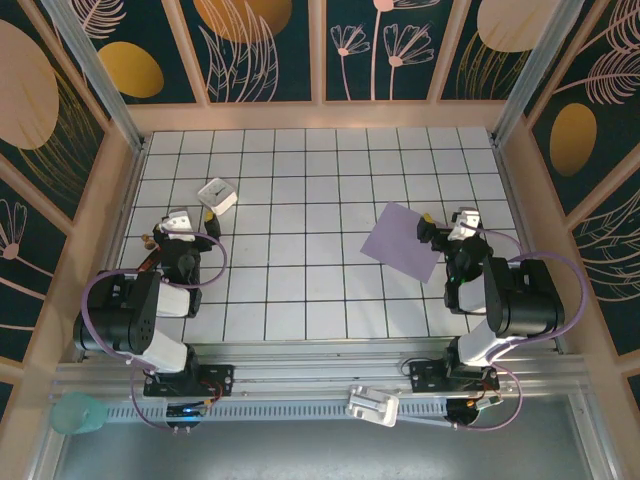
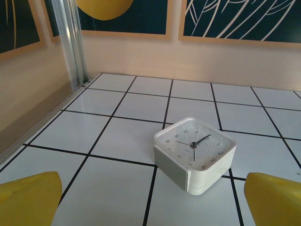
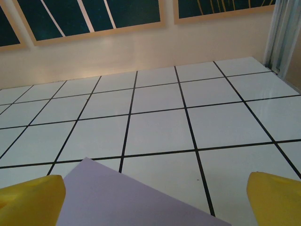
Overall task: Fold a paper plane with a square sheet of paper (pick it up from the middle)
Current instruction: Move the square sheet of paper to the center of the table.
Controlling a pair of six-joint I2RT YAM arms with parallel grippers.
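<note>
- The square sheet of paper [image 1: 405,240] lies flat and unfolded on the right half of the white tiled table [image 1: 300,290] in the top view. It is turned askew to the grid, and 1 corner reaches toward the right gripper [image 1: 445,226].
- In the same view, the right gripper sits just beside the sheet's right edge. The left gripper [image 1: 196,217] is well apart from it, at the far left.
- A small white clock [image 1: 217,195] rests just beyond the left gripper. A teal cup [image 1: 80,412] and a white clip-like part [image 1: 372,405] sit off the tiles by the front rail.
- In the left wrist view, the left gripper [image 2: 150,209] has its yellow fingers [image 2: 28,200] spread wide with nothing between them. The clock [image 2: 194,155] lies tilted on the tiles straight ahead, close in.
- In the right wrist view, the right gripper [image 3: 155,207] is also spread wide and empty. A corner region of the lavender sheet [image 3: 117,195] shows low between its fingers.
- As I judge it, no fold has been made, so this is the opening step: reaching for the sheet.
- The next move calls for bringing a gripper over the sheet's middle rather than its edge. Thin paper lying flat gives little to pinch, so it may slide or crumple.
- Nothing lies on the sheet. The clock is clear of it, though the left arm must pass near the clock to come across.
</note>
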